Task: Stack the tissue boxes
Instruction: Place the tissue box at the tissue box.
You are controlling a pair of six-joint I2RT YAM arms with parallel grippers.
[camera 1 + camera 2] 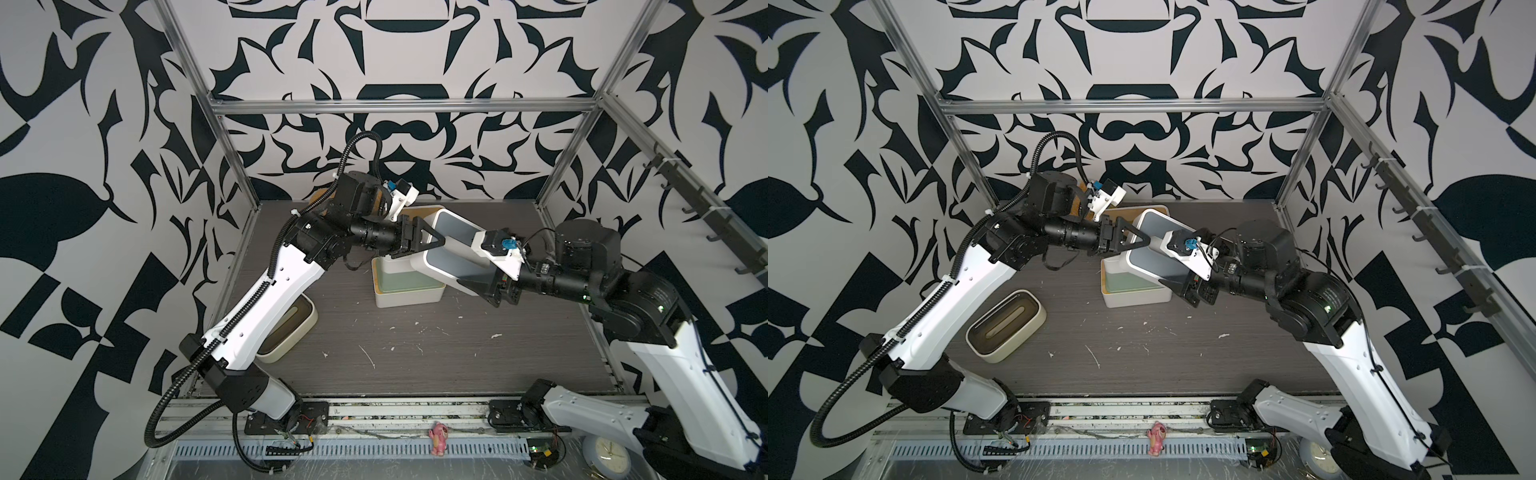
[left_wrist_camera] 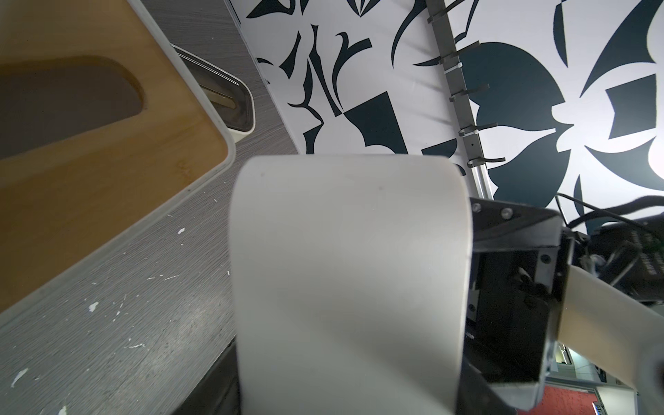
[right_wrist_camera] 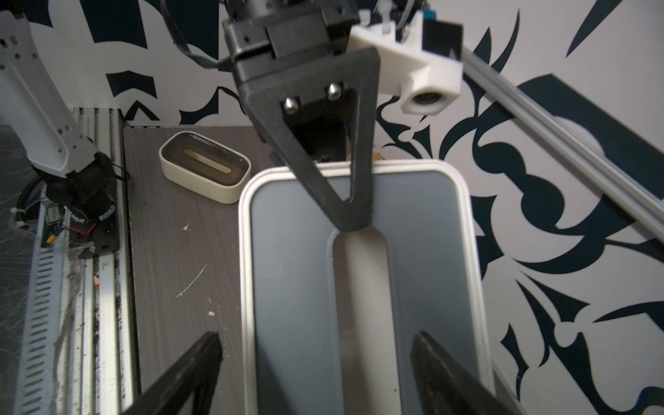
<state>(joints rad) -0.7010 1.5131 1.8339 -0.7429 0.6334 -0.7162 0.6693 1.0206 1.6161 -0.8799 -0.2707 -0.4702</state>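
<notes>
- The left gripper (image 1: 436, 242) pinches the far-left end of the grey-lid box (image 1: 453, 230), with 1 finger at its slot's end.
- The right gripper (image 3: 318, 372) is spread wide, its 2 fingers apart at the box's right end.
- The grey-lid box is tilted over the wood-topped box (image 1: 409, 298) at the table's far middle; whether they touch is unclear.
- The cream box (image 1: 1007, 328) sits near left, well apart.

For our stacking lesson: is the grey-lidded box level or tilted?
Tilted: the grey-lidded box slopes above the wood-topped box, one end held by the left gripper.
</notes>
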